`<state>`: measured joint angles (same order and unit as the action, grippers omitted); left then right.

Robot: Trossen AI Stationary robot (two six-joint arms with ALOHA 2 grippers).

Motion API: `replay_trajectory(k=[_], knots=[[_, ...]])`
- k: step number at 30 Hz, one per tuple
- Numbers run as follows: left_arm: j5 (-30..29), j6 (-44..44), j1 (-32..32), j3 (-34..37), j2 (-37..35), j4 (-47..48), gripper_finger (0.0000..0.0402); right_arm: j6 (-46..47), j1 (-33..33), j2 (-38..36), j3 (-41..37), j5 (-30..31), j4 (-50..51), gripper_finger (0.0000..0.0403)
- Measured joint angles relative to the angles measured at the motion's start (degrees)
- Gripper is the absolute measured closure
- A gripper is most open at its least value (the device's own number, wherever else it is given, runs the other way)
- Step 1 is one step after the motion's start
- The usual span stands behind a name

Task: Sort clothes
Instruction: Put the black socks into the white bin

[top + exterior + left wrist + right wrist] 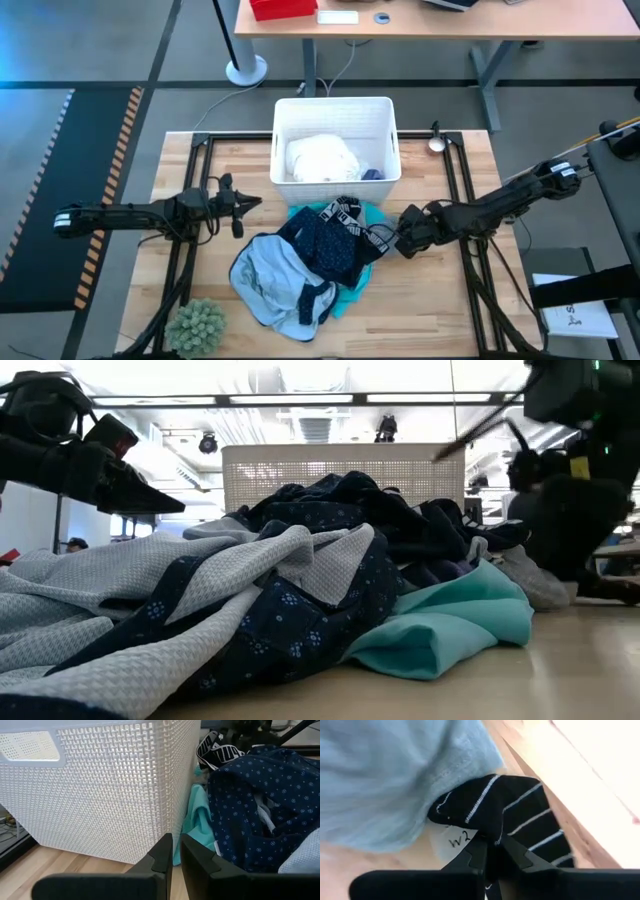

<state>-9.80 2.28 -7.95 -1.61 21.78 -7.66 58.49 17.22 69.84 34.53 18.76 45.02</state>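
Note:
A pile of clothes lies on the table's middle: a light blue garment point(268, 280), a navy patterned one point(328, 245), a turquoise one point(450, 625) and a black one with a white lettered waistband point(348, 212). A white garment point(320, 158) lies in the white basket point(335, 110). My right gripper point(400, 240) is at the pile's right edge, shut on a dark striped sock point(515, 815). My left gripper point(248, 205) is shut and empty, above the table left of the pile, near the basket's front left corner point(170, 795). My right gripper pinches the dark striped sock by a folded part point(492, 832) between its two fingers. The fingers come from the table's right side, slanting down. The sock lies against a grey-blue cloth point(395, 775); whether it is lifted clear does not show.
A fuzzy green ball point(197, 325) sits at the table's near left corner. A small round metal thing point(437, 144) lies right of the basket. Black frame bars run along the table's left and right sides. A desk stands beyond the far edge.

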Motion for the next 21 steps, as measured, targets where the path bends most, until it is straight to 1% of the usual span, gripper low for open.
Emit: replay_trajectory(k=[3, 9, 14, 15, 17, 19, 21], knots=[[-0.02, -0.51, -0.01, 0.0, 0.0, 0.02, 0.038, -0.44, 1.44, -0.04, 4.75, 0.05, 4.75, 0.0396], [-0.05, -2.21, -0.01, 0.0, 0.0, 0.22, 0.038, -0.48, 7.18, -0.07, 14.69, -0.79, 13.53, 0.0395], [-0.15, -1.43, -0.01, 0.01, 0.0, 0.66, 0.0381, -3.11, 10.98, -0.09, 22.45, -0.64, 15.62, 0.0395], [-0.15, -1.42, -0.02, 0.0, 0.0, 0.68, 0.0381, -4.3, 11.62, -0.09, 24.11, 0.06, 15.79, 0.0395], [-0.15, -1.35, -0.02, 0.0, 0.0, 0.68, 0.0381, -7.12, 12.7, -0.09, 27.33, 3.54, 15.82, 0.0395], [-0.15, -1.33, 0.0, 0.0, 0.0, 0.68, 0.0381, -10.58, 13.01, -0.09, 30.58, 8.28, 15.86, 0.0395], [-0.17, -1.33, 0.0, 0.0, 0.0, 0.7, 0.0381, -14.43, 12.74, -0.09, 33.82, 14.49, 15.79, 0.0395]])
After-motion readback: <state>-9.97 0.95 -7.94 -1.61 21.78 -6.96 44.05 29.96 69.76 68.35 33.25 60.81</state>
